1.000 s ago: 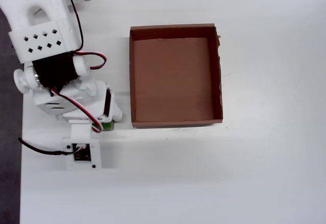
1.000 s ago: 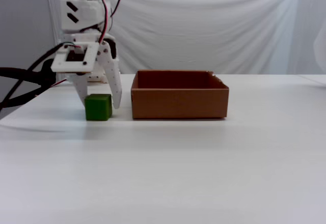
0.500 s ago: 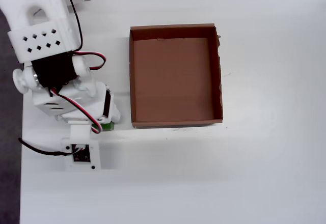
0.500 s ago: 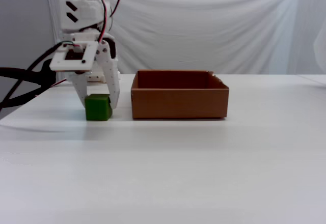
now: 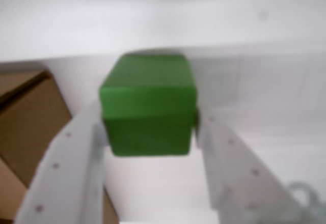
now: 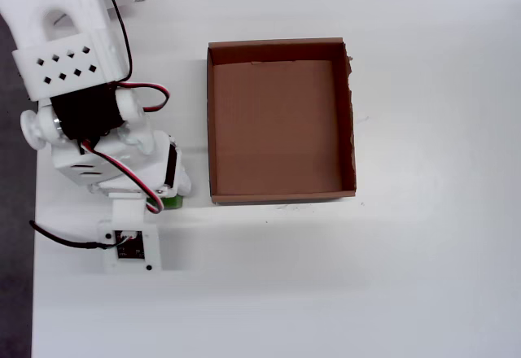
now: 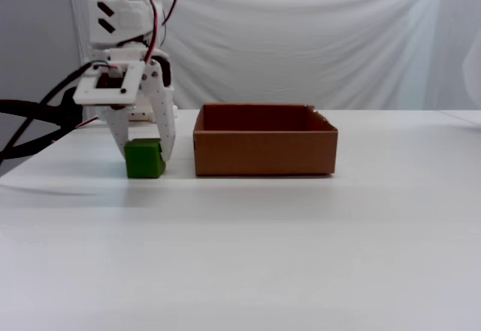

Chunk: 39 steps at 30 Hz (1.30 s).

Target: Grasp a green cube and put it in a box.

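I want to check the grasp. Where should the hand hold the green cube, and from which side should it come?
Best on two opposite flat side faces of the green cube, coming from above. It sits flat on the table with open space around it, and the hand already has a finger against each side.

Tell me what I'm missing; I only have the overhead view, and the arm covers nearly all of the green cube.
Observer: In the wrist view the green cube sits between the two fingers of the tool, both pressed against its sides.
Operator: Say whether it is off the table.
Observer: In the fixed view the cube's underside looks level with the table; I see no gap.
Operator: Report the box.
Observer: The fixed view shows the box standing to the right of the cube, with its walls about as tall as the cube and a clear gap between them.
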Each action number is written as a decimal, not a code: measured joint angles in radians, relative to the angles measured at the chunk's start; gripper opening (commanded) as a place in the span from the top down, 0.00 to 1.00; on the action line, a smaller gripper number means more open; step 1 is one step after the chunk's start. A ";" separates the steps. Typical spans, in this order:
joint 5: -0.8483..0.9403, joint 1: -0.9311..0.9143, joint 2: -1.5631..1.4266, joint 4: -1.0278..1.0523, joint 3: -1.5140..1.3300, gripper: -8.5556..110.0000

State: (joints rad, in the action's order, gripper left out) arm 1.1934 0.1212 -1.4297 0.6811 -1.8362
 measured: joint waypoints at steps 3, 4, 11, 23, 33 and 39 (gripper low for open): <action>0.000 0.000 0.000 0.006 0.000 0.81; 0.000 0.000 0.000 0.023 0.000 0.81; -0.021 0.006 -0.058 0.189 0.048 0.82; -0.114 0.064 -0.249 0.359 0.115 0.82; -0.247 0.213 -0.310 0.520 0.227 0.82; -0.276 0.350 -0.311 0.581 0.267 0.82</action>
State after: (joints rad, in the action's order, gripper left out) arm 0.9173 0.4709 -1.7411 1.2625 -1.5693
